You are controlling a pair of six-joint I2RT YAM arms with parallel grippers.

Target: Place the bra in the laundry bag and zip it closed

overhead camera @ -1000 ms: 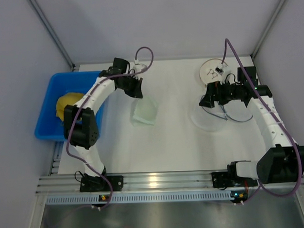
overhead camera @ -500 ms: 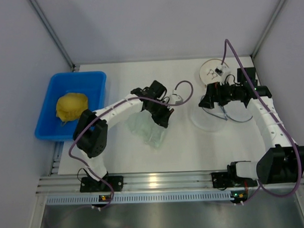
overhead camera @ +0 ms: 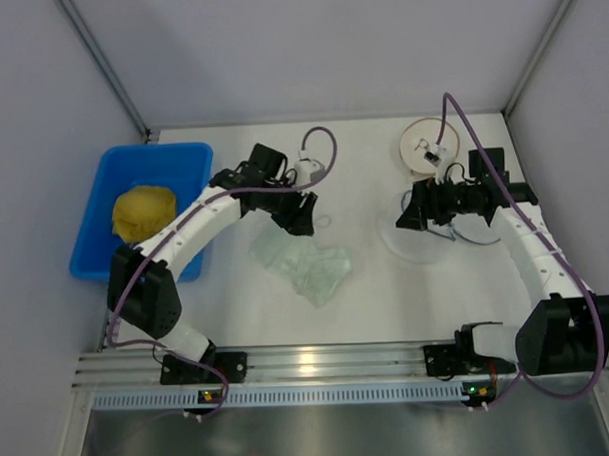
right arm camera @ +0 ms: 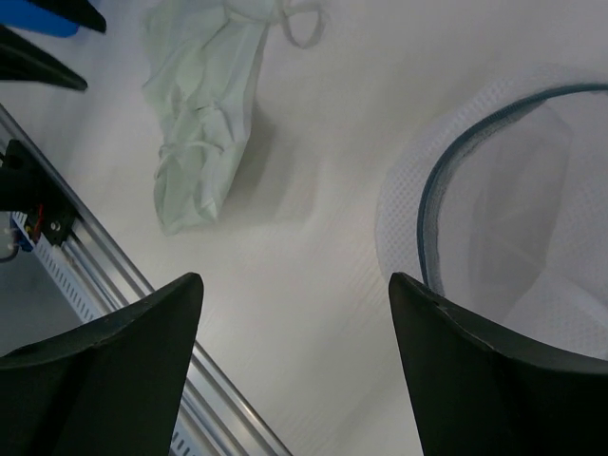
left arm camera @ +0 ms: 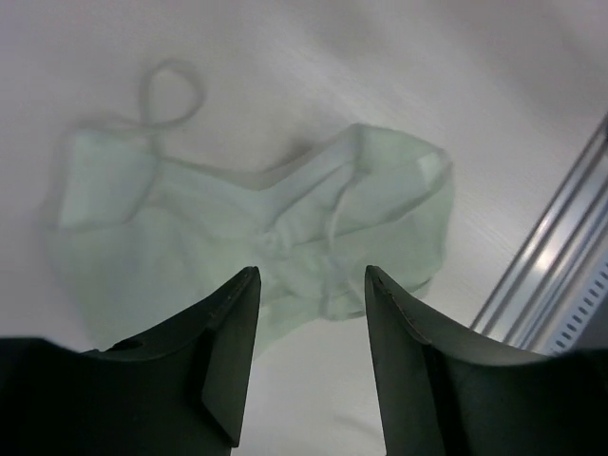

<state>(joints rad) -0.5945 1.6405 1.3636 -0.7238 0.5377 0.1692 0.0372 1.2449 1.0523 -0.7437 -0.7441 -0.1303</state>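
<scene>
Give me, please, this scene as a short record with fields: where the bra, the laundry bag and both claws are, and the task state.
bra: crumpled on the table, outside the bag
laundry bag: on the table, right of the bra, apart from it
left claw: open, empty, pointing at the bra
right claw: open, empty, at the bag's left rim
other things: blue bin with yellow cloth; white disc behind the bag
task state: bra not yet in the bag
</scene>
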